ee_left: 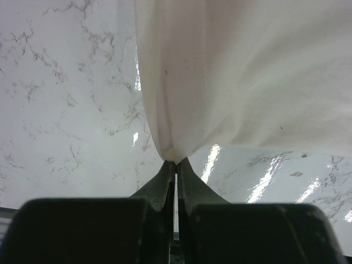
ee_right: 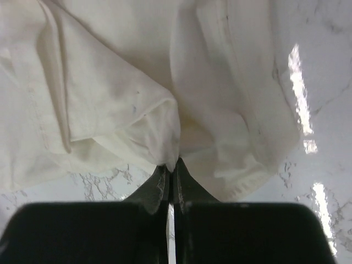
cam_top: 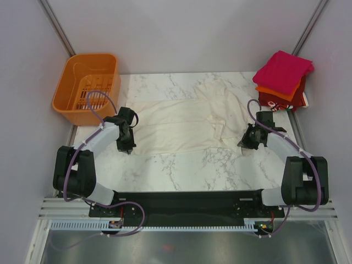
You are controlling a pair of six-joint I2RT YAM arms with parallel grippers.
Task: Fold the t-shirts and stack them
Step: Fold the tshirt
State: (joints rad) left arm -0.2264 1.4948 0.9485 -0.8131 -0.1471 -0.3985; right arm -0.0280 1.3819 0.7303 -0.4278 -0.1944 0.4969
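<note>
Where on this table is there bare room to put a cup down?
The widest bare marble is the near strip between the cream shirt and the black base plate. A narrower strip lies behind the shirt, beside the orange basket. The shirt fills the middle, and the folded stack crowds the far right corner.
</note>
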